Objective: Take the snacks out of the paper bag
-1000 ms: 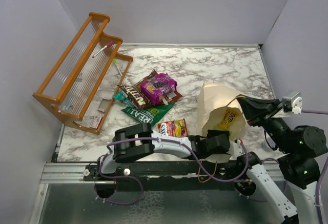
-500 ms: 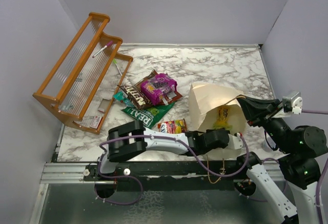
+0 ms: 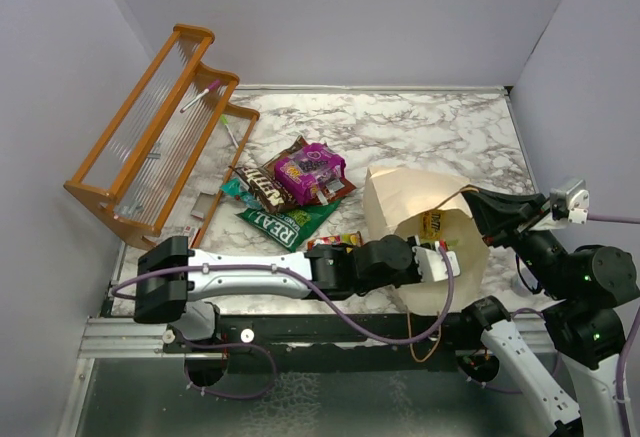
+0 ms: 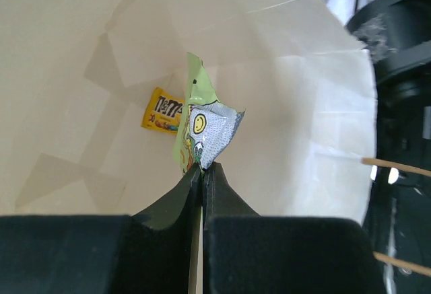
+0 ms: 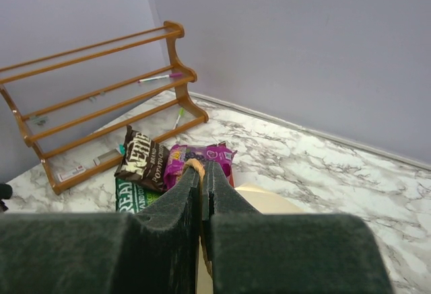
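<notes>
At the far left an orange wooden rack [image 3: 150,137] leans on the marble surface [image 3: 420,127], apart from the job. Just to its right lie the snacks already out of the bag, heaped together: a green bag [image 3: 285,222] with white lettering, a brown packet [image 3: 262,185], a magenta packet [image 3: 312,167] on top, and a small red-orange packet [image 3: 335,242] near the left arm. That arm stretches low across the front so that the left end effector [image 3: 440,257] reaches into the mouth of the paper bag [image 3: 400,197], which lies tipped over with its opening turned toward the arms, probably to give a level way in. The left wrist view shows this end effector [image 4: 202,169] pinched closed on the lower corner of a green-and-silver packet [image 4: 205,136], glossy and crinkled, with a small yellow smiley printed on it (it stands on edge from the pinch). Behind it, deeper in the cream interior [image 4: 81,52], a yellow packet [image 4: 163,112] lies flat against the creased paper wall. On the right, the right end effector [image 3: 480,202] is clamped [image 5: 202,169] on the thin brown cord handle [image 5: 193,165], apparently to hold the bag's mouth open and steady while the other arm works. Judging by this, the pinched packet is ready to be drawn out, and the yellow one remains inside.
</notes>
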`<action>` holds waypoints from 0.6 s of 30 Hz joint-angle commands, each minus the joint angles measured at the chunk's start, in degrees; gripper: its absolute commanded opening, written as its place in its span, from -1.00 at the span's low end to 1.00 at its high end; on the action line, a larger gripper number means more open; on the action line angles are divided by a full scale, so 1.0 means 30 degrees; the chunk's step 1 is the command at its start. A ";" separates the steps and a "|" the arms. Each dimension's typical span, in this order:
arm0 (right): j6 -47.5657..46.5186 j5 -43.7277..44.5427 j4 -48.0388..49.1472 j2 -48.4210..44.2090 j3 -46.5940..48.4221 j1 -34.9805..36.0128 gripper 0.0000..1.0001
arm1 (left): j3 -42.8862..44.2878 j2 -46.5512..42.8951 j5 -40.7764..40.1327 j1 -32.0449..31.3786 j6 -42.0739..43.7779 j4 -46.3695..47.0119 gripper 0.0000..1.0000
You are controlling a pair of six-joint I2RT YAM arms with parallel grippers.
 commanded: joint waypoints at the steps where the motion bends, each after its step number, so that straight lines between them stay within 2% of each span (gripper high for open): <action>1: -0.0317 0.0659 0.0492 -0.0243 -0.0284 0.0009 -0.95 | -0.0495 -0.2036 0.2249 -0.0218 -0.0648 -0.0608 -1.00; 11: -0.0490 0.0766 0.0511 -0.0104 -0.0344 0.0009 -0.95 | -0.1814 -0.7891 0.2704 -0.0237 -0.0643 -0.1223 -1.00; 14: -0.0590 0.0824 0.0526 0.0006 -0.0293 0.0009 -0.95 | -0.2498 -0.9810 0.1281 -0.0215 -0.0758 -0.1112 -1.00; 18: -0.0553 0.0801 0.0534 0.0004 -0.0385 0.0009 -0.95 | -0.3420 -1.1184 -0.2558 -0.0222 -0.1082 -0.1482 -1.00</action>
